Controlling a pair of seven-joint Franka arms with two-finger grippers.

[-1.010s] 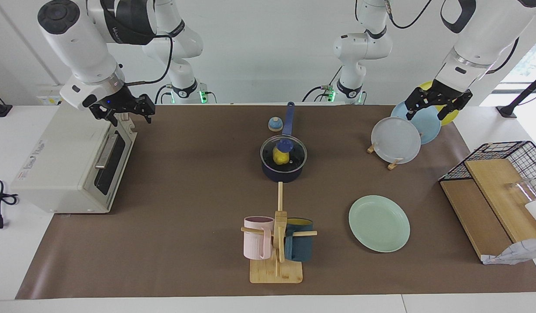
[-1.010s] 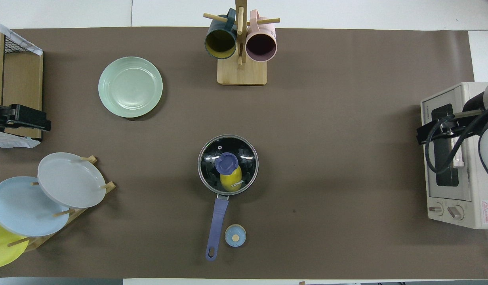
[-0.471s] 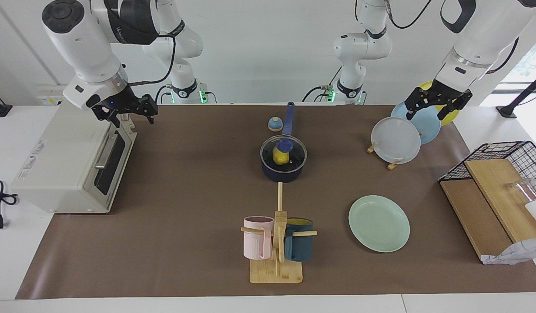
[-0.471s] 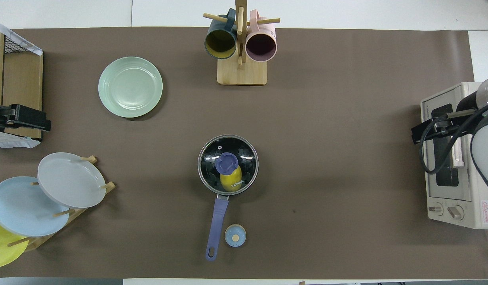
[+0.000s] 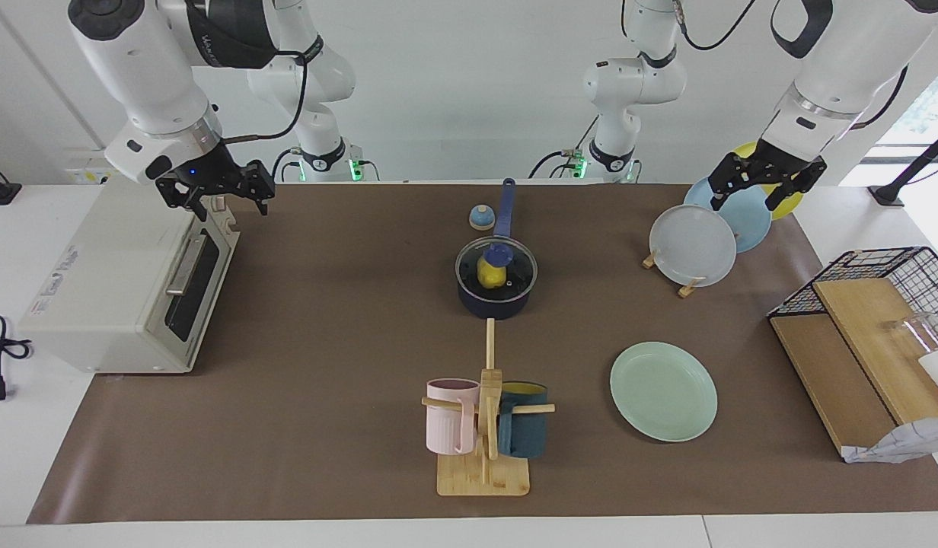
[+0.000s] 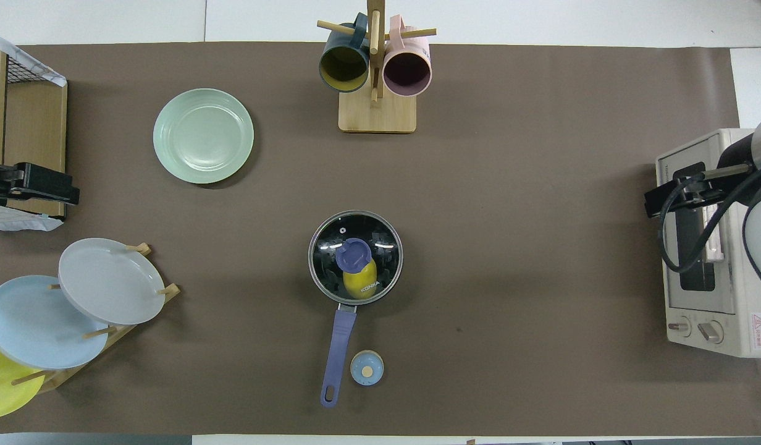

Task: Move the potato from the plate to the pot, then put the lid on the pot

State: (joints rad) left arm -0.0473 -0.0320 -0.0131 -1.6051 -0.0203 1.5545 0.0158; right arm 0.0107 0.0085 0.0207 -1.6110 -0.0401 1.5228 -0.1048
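Observation:
The dark navy pot (image 5: 493, 303) stands mid-table with its long blue handle (image 6: 337, 346) pointing toward the robots. The clear glass lid (image 5: 518, 268) with its blue knob (image 6: 354, 254) sits on the pot. The yellow potato (image 5: 490, 277) lies inside the pot under the lid, and also shows in the overhead view (image 6: 359, 285). The mint-green plate (image 5: 663, 390) is bare, farther from the robots toward the left arm's end. My left gripper (image 5: 743, 202) hangs open and empty over the plate rack. My right gripper (image 5: 229, 205) hangs open and empty over the toaster oven's edge.
A small blue-domed bell (image 5: 481, 218) sits beside the pot handle. A wooden mug tree (image 5: 484, 426) with a pink and a teal mug stands farther out. A plate rack (image 5: 693, 245), a toaster oven (image 5: 119, 281) and a wire basket with boards (image 5: 880, 320) stand at the table's ends.
My right gripper has shifted slightly above the toaster oven. The left arm, pot, lid and potato have not moved.

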